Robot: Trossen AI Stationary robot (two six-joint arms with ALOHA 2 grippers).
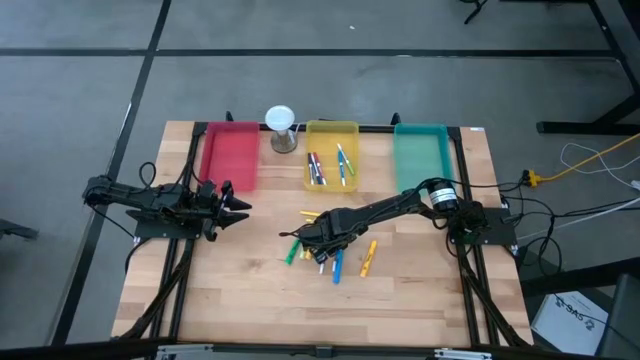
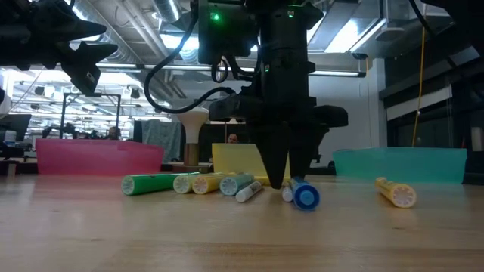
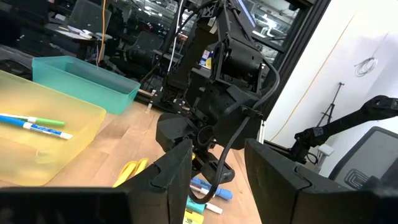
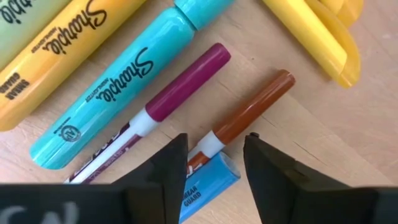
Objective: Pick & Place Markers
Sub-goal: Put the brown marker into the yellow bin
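Looking across my pale wooden plank counter (image 1: 420, 290), I see the right hand (image 4: 214, 165) part-open astride a brown-capped white marker (image 4: 245, 118), lying flat well in front of the yellow plastic tray (image 1: 331, 130).

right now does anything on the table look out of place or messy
Nothing looks damaged or spilled. The loose markers lie scattered at odd angles mid-table, some overlapping, while a few already sit in the yellow tray. The red tray and teal tray look empty. The right end effector is down among the pile.
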